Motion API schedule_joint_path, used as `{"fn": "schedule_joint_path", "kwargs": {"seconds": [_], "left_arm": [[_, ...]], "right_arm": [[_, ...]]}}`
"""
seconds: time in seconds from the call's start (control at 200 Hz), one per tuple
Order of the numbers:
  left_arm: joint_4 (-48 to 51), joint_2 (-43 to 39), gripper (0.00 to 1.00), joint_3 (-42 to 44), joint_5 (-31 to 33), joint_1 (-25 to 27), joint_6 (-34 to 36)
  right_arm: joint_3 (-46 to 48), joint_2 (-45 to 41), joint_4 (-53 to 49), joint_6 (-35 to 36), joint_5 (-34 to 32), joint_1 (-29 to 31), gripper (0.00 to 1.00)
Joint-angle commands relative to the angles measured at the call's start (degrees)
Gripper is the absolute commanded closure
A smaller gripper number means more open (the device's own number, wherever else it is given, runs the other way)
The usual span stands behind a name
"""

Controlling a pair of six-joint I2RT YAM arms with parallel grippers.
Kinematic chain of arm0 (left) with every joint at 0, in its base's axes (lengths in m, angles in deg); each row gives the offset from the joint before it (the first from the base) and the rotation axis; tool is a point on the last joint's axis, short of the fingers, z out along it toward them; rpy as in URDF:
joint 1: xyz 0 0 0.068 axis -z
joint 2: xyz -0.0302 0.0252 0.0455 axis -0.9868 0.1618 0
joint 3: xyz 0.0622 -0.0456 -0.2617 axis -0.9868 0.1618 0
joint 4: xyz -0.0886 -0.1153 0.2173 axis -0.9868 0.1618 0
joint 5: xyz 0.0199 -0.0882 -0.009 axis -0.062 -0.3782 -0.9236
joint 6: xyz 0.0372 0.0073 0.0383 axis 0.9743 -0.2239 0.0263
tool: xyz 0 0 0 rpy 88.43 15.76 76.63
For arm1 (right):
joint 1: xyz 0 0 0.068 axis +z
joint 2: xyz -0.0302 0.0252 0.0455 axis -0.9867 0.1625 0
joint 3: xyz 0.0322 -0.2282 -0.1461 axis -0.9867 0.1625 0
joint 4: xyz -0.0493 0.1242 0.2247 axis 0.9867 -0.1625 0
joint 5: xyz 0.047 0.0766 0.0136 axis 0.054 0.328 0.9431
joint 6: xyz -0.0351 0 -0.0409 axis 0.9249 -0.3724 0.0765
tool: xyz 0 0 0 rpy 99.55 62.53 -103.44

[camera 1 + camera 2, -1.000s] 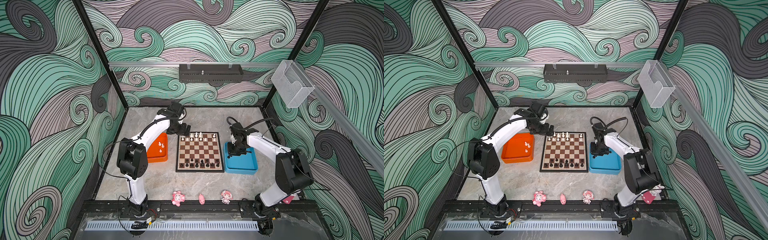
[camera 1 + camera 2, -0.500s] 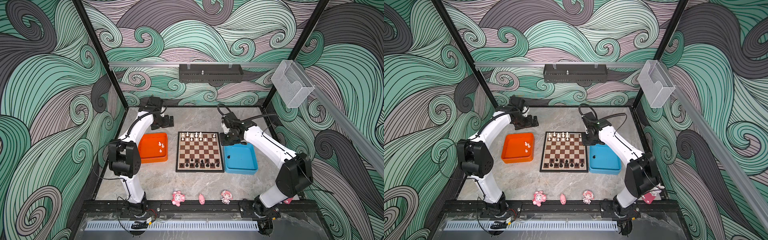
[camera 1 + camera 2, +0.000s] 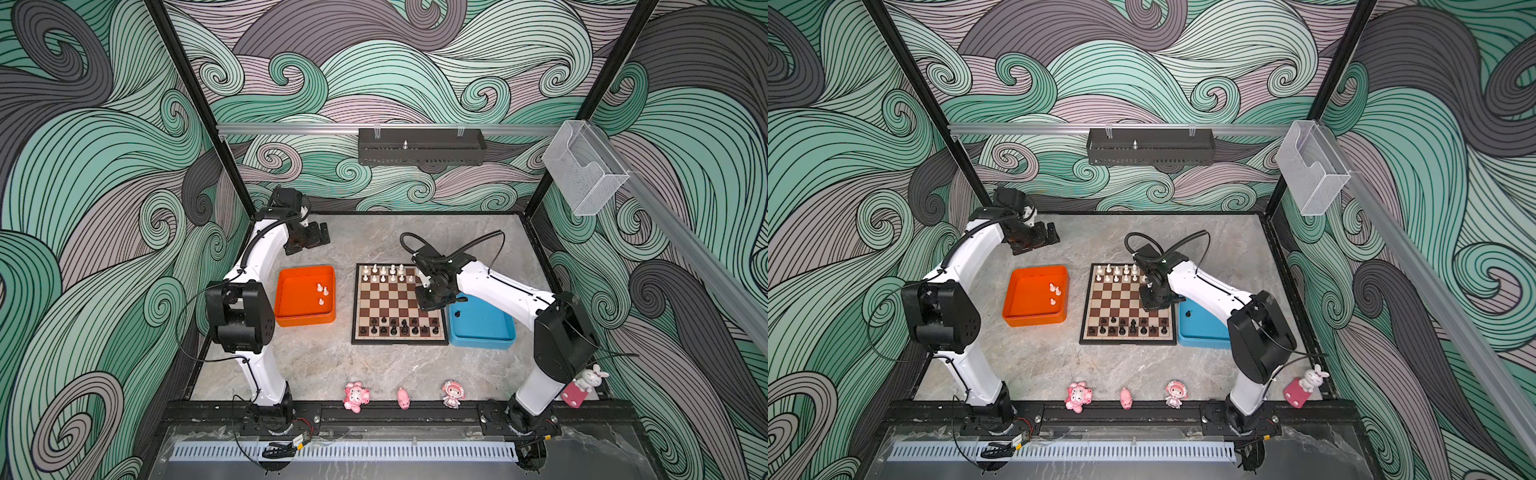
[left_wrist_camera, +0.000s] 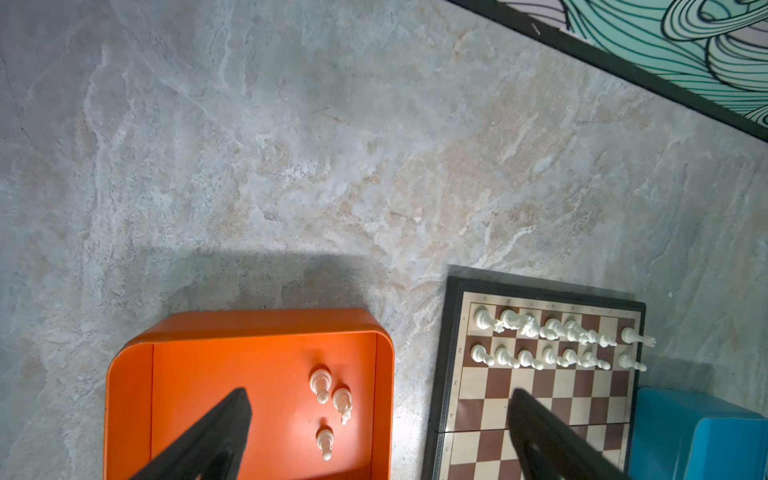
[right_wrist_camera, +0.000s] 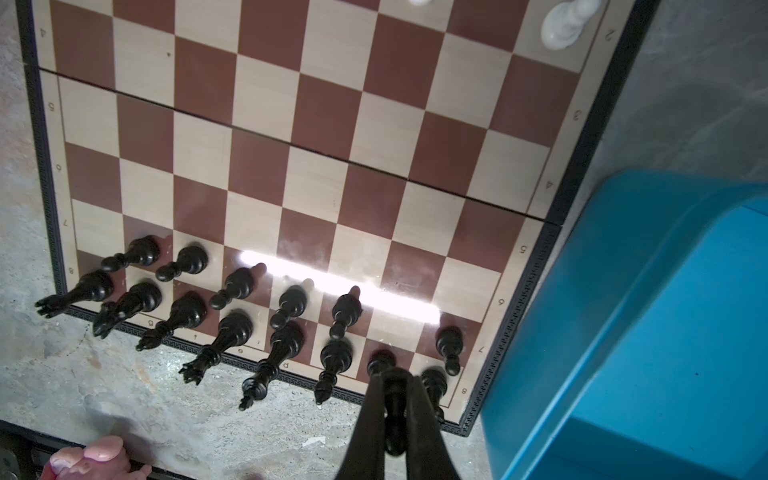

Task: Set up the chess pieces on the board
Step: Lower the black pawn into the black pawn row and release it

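Right gripper, lately at the blue tray, is now over the board; left gripper is pulled back from it.
Top views: right gripper above the board's right edge, left gripper well beyond its far left corner. Left wrist: jaws spread, empty; three white pieces lie in the orange tray beside the board. Right wrist: jaws pinch a black piece; lower it straight into the pawn-row gap, clear of neighbours.

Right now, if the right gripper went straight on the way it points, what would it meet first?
Most likely the board: the right gripper, shut on a black piece, points down at the empty square in the black pawn row. Neighbouring pawns stand close to that line; depth is unclear.
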Motion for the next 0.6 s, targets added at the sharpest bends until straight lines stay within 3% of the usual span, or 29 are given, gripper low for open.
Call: {"fn": "schedule_joint_path", "kwargs": {"seconds": [0.0, 0.595], "left_arm": [[-0.3, 0.4, 0.01, -0.4, -1.3, -0.4, -0.2], [-0.5, 0.4, 0.01, 0.5, -1.8, -1.1, -0.5]], "right_arm": [[1.2, 1.6, 1.8, -2.2, 0.8, 1.0, 0.92], [4.3, 4.8, 5.2, -3.5, 0.8, 1.5, 0.92]]}}
